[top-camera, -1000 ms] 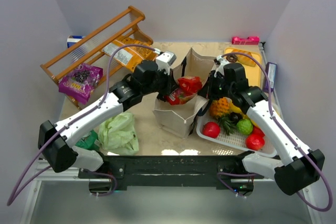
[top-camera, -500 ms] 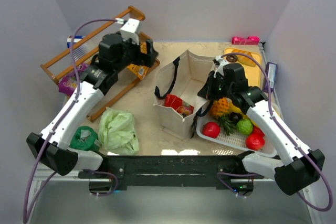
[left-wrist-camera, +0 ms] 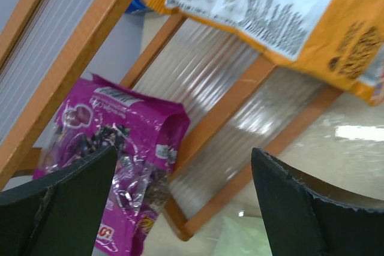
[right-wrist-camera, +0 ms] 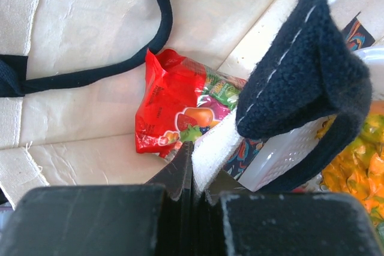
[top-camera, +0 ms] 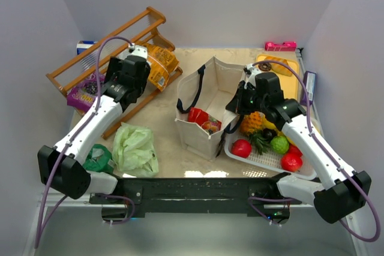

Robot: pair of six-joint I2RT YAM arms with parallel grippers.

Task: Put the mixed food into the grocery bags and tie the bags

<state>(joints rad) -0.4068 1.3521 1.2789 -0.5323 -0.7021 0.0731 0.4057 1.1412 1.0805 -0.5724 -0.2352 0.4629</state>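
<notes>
Left gripper (left-wrist-camera: 183,155): jaws spread wide, empty, facing purple shiny snack packet (left-wrist-camera: 114,148) on slatted wooden rack (left-wrist-camera: 228,109).
Right gripper (right-wrist-camera: 192,169): pinched on rim of beige canvas tote with black straps (right-wrist-camera: 78,118), fingertips buried in fabric.
Red shiny snack packet (right-wrist-camera: 174,112): inside tote, one end hidden behind rim.
Orange-yellow shiny packet (left-wrist-camera: 282,16): on rack, cut off by frame.
Pale green thin plastic bag (top-camera: 135,148): crumpled on table, contents unclear.

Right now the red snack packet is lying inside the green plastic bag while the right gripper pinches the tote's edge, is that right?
Not quite. The red snack packet lies inside the beige canvas tote, not the green plastic bag; the right wrist view shows it. The right gripper does pinch the tote's edge.
</notes>
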